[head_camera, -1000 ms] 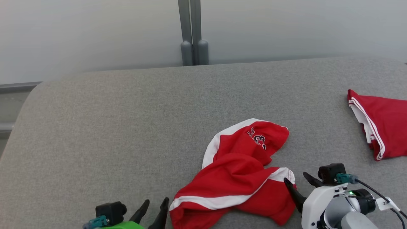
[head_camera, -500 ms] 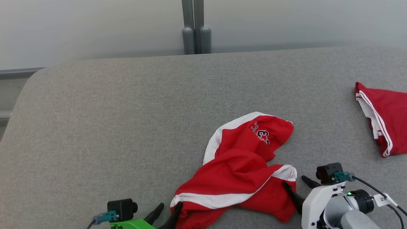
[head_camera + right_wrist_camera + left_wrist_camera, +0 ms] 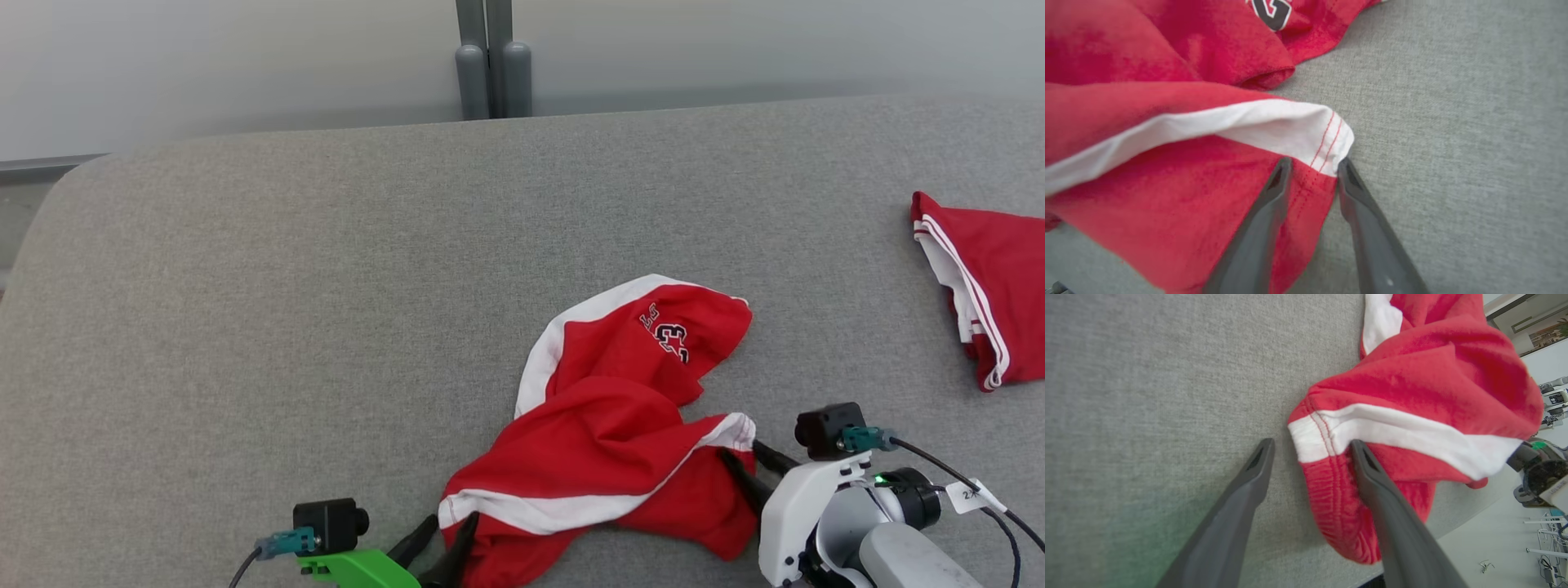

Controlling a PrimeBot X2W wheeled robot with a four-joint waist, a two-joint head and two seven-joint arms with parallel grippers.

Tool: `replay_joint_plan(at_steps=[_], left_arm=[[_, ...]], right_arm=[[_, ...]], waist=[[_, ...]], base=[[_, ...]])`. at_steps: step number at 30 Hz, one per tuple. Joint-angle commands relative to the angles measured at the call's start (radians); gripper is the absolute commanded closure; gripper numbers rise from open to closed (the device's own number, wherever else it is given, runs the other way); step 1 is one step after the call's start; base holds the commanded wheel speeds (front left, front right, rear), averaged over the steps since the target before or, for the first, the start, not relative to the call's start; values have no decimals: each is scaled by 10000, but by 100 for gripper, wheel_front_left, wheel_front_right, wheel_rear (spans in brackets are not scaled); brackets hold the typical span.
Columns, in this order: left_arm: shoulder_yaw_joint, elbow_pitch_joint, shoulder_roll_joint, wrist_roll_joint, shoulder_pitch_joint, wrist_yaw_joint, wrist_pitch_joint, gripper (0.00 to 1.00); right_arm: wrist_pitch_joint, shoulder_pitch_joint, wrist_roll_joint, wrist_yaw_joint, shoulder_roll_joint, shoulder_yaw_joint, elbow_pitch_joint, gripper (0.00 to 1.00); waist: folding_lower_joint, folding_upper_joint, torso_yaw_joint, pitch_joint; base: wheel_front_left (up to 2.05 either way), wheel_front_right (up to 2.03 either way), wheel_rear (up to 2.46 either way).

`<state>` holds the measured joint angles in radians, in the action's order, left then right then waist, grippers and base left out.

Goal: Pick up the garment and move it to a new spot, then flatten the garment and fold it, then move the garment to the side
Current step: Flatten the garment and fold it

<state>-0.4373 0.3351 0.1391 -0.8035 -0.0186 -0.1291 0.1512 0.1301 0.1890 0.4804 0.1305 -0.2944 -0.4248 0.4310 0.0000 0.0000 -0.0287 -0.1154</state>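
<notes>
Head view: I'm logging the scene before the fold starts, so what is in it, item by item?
crumpled garment: one, red with white stripes, near middle of the surface
folded garment: one, red with white trim, far right, cut off by the picture's edge
padded surface: one, grey, under both garments
posts: two, grey, side by side behind the far edge
wall: one, pale, behind
left jaws: dark, green mount, bottom edge, open astride the crumpled garment's left corner
right jaws: dark, white mount, lower right, partly open astride its right hem corner
</notes>
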Motion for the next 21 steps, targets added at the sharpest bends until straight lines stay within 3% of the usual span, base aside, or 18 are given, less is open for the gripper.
replay_joint_plan(at_steps=[1,2,7,12,21], left_arm=[[-36,131,22,-42,-153,-25,-46,64],[-54,192,30,-59,-192,-25,-80,100],[-86,-16,302,28,-178,-22,-380,100],[183,-1540,687,127,283,239,-648,100],[372,-6599,1314,-160,730,897,376,100]], right_arm=[[-56,36,207,2,87,-58,114,100],[-106,80,347,2,104,-62,136,100],[-493,69,666,-1,-134,91,-45,100],[-887,-534,1091,-1,-518,828,-1145,100],[-56,-1936,2025,-1,-1342,2985,-5587,100]], waist=[[0,0,5,-10],[0,0,11,-14],[0,0,52,118],[0,0,98,379],[0,0,462,630]], base=[[0,0,0],[0,0,0],[0,0,0],[0,0,0],[0,0,0]])
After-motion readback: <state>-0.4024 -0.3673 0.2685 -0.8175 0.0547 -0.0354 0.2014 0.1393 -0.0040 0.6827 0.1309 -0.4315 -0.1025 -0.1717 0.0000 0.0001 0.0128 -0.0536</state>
